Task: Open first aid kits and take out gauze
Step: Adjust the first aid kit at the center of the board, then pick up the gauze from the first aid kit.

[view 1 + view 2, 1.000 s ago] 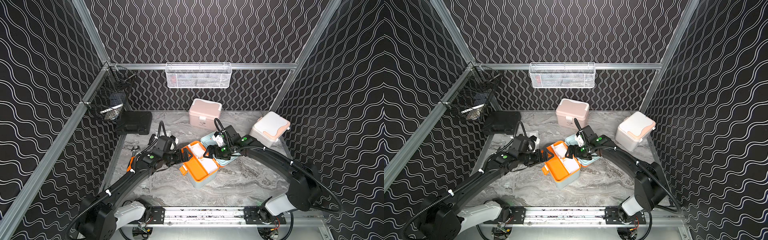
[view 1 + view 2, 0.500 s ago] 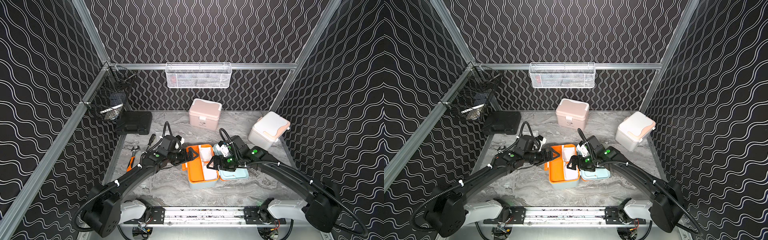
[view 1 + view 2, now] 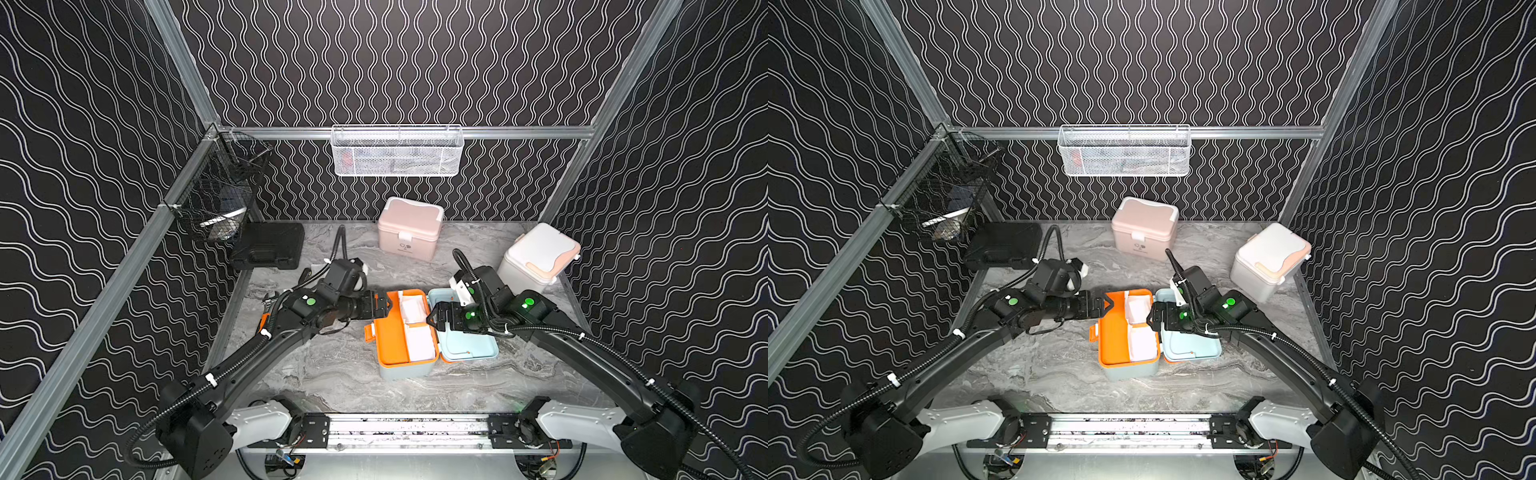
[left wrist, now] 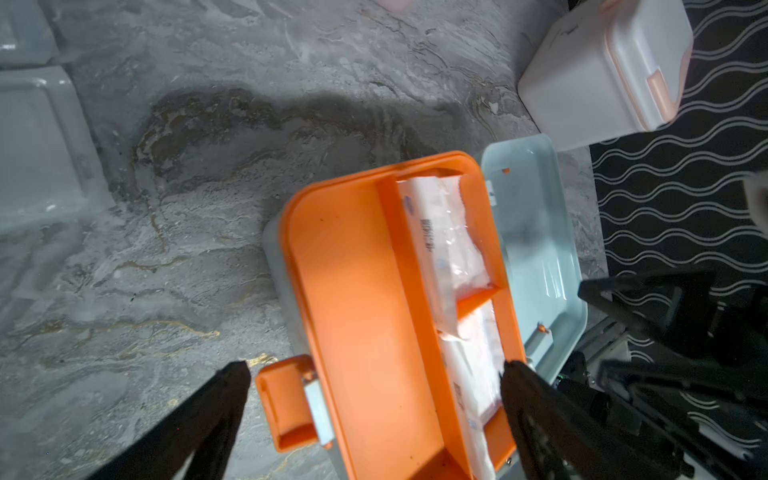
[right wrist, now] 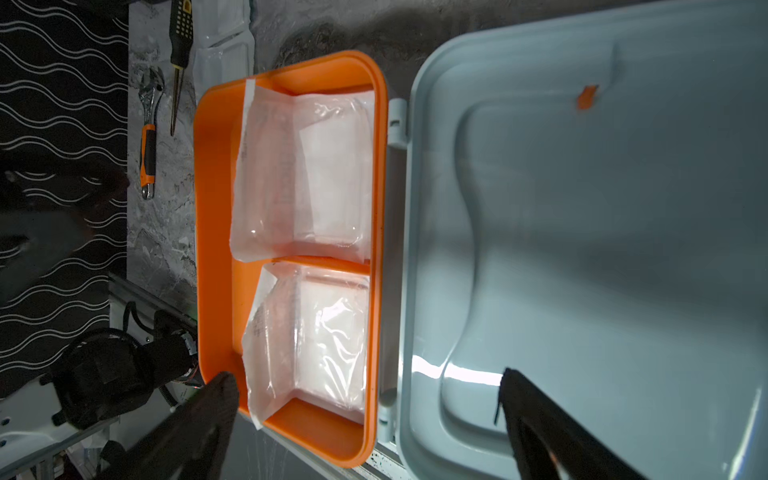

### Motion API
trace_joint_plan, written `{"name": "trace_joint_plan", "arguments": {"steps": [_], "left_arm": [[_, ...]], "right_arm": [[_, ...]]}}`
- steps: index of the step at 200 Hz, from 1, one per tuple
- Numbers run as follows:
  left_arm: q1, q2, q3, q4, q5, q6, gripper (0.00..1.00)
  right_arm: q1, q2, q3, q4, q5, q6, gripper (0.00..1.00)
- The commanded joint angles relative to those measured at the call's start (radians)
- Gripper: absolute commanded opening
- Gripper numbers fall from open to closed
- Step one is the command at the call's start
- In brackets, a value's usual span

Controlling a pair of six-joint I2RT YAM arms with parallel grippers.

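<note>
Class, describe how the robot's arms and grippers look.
Matte black: left arm and right arm, on white bases, each with a green dot. Ribbed black cables run alongside, held by white ties. Black tapered fingers on left gripper and right gripper.

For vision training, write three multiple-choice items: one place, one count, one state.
1. Where stands the closed pink plastic first aid kit? A) by the back wall B) in the wire basket C) on the black case
2. How many compartments of the orange plastic tray hold white wrapped gauze packets? A) none B) one C) two
3. The lid of the pale blue-grey plastic kit is: A) latched B) swung open C) missing
Key: A, it stands at the rear; C, both small ones filled; B, it lies beside the box.
</note>
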Motion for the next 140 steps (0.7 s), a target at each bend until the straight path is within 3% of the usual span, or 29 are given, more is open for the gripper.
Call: {"name": "trace_joint_plan", "arguments": {"steps": [1, 42, 79, 140], "left_arm": [[-0.103, 0.052, 0.098, -0.151, -0.209, 0.040, 0.96], [-0.243, 0.221, 0.281, -0.258, -0.356, 0.042, 0.83], [-0.253, 0.336, 0.358, -0.263, -0.367, 0.049, 0.65], [-0.231, 0.449, 0.396, -0.232, -0.322, 0.058, 0.52]], "right_arm": [[-0.015, -0.018, 0.007, -0.006, 0.070, 0.027, 0.98], [-0.079, -0.045, -0.003, 0.012, 0.056, 0.027, 0.92], [-0.105, -0.051, -0.014, 0.022, 0.013, 0.018, 0.92], [-0.111, -0.054, -0.033, 0.030, -0.027, 0.007, 0.99]]}}
